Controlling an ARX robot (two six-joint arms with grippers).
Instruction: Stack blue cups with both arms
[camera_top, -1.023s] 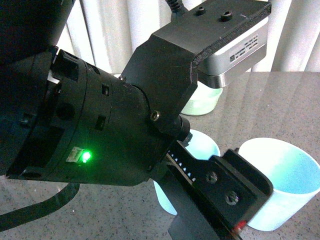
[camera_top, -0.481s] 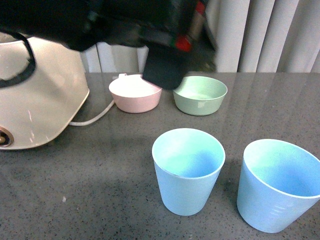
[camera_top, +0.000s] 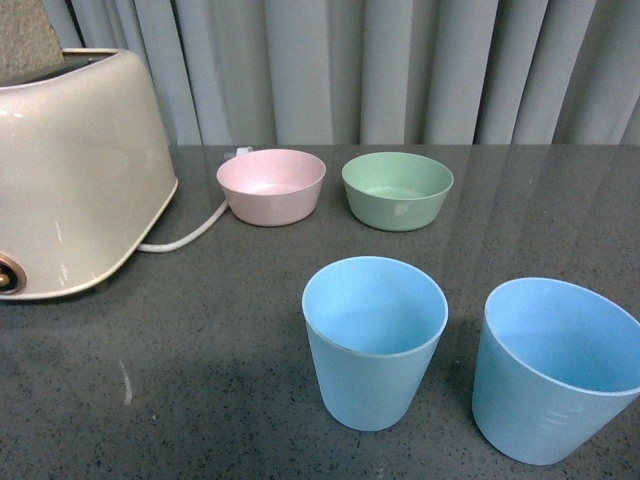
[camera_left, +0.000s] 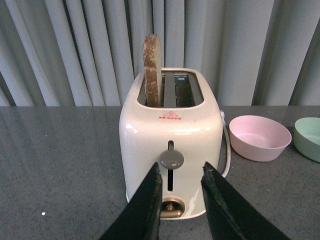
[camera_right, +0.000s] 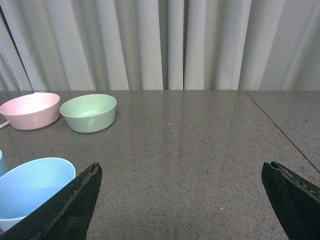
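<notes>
Cleared the black arm from the front view, baring two light sky-blue matte plastic tumblers (camera_top: 375, 345) (camera_top: 555, 375), upright and unstacked near the bench's (camera_top: 200, 400) front edge. Held left gripper (camera_left: 181, 170) slightly parted, right gripper (camera_right: 180, 172) wide, both empty.

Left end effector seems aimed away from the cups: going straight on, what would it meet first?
Probably the toaster, its front framed by the left end effector; depth is unclear.

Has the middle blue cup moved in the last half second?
No. The middle blue cup keeps the same spot in front of the green bowl and beside the other cup.
</notes>
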